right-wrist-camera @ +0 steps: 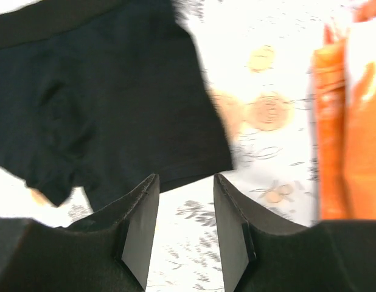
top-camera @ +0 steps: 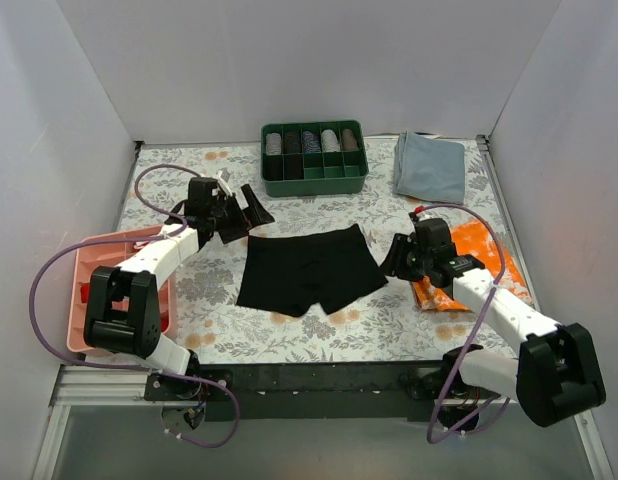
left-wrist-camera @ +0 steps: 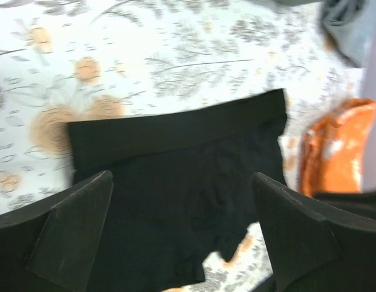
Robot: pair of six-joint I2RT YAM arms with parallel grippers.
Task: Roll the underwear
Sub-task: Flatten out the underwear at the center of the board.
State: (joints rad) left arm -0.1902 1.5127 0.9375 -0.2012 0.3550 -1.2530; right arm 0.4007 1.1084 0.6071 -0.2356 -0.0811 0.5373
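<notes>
The underwear [top-camera: 309,268] lies flat on the tabletop [top-camera: 219,300], between the arms. It looks light and limp, so I would pinch its firmer waistband. On the left gripper [top-camera: 251,218] and the right gripper [top-camera: 392,262] the jaws stand apart, empty.

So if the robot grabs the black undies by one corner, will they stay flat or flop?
Probably flop: the underwear lies thin and flat on the table with soft creases, so it looks like limp cloth. It is likely light for its spread. Pushed, it would probably bunch up rather than slide whole.
</notes>
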